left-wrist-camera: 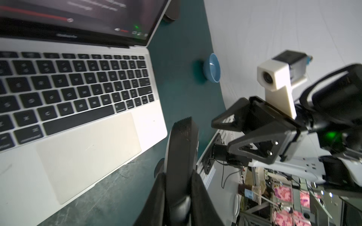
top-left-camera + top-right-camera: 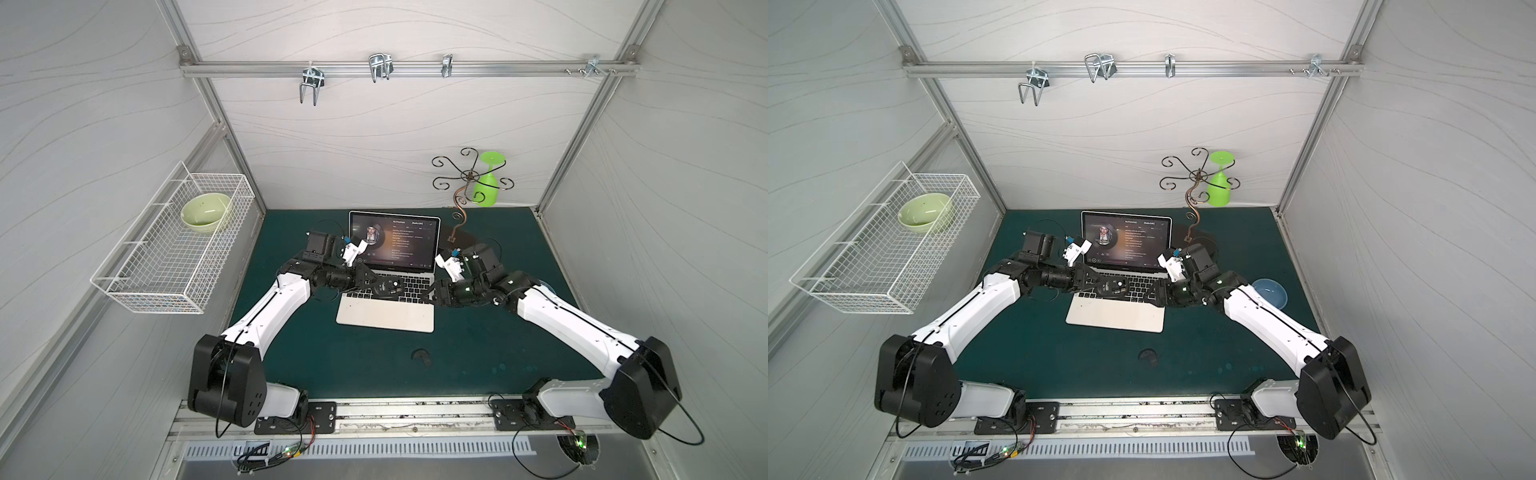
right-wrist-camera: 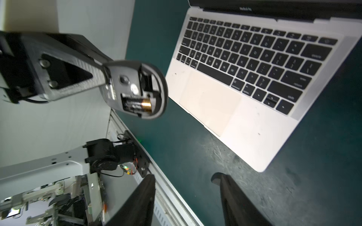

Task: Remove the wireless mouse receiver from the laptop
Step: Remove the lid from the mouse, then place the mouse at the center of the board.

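White-panelled cell on an aluminium frame, dark green surface (image 2: 340, 365). Laptop (image 2: 386, 318) sits open mid-surface toward the back wall, with the screen lit (round portrait plus text lines) and the keyboard toward my bases. My left tool (image 2: 376, 286) is clamped on a black mouse (image 3: 137, 88), held in the air over the keyboard. The mouse underside faces my right wrist camera: battery bay uncovered, one battery (image 3: 139, 105) seated in it. My right tool (image 3: 183, 179) is wide, nothing between the fingers, hovering at the laptop's right edge, near the mouse but apart from it. Receiver: can't make it out in any view, too small. Small dark piece (image 2: 422, 357) lies on the surface in front of the laptop, apart from it. Blue bowl (image 2: 1268, 293) is on the surface right of the laptop, partly under my right arm. Wire basket (image 2: 145, 291) on the left wall holds a green bowl (image 2: 205, 214). Green glass (image 2: 488, 183) hangs upside down from a scrolled metal stand (image 2: 470, 176) at back right.
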